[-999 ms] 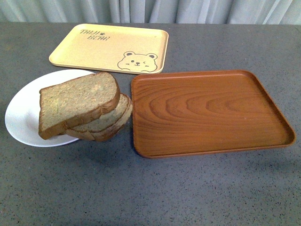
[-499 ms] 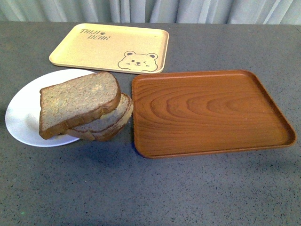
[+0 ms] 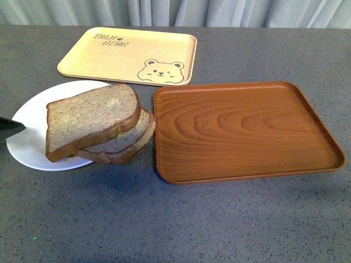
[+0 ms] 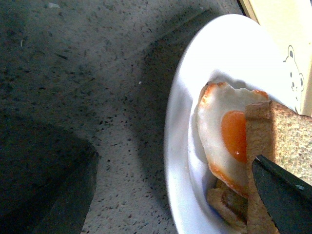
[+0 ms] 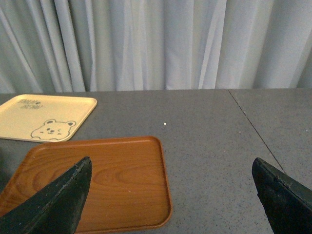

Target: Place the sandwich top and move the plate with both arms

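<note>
Sandwich top (image 3: 90, 118) is sitting on the stack; plate (image 3: 27, 148) is waiting for both grippers.
The left gripper (image 4: 173, 161) is hanging wide open and empty, with the plate's left rim lying between its jaws. The sandwich top is lying askew over an egg (image 4: 229, 136), overhanging the plate's right edge just beside the wooden tray (image 3: 241, 131). The right gripper (image 5: 169, 168) is gaping too, holding nothing, back in front of that tray and well apart from the plate. The likely risk is that a one-sided lift tips the plate and the top slides off the slick egg. The right gripper could also knock the overhanging bread while reaching for the rim.
</note>
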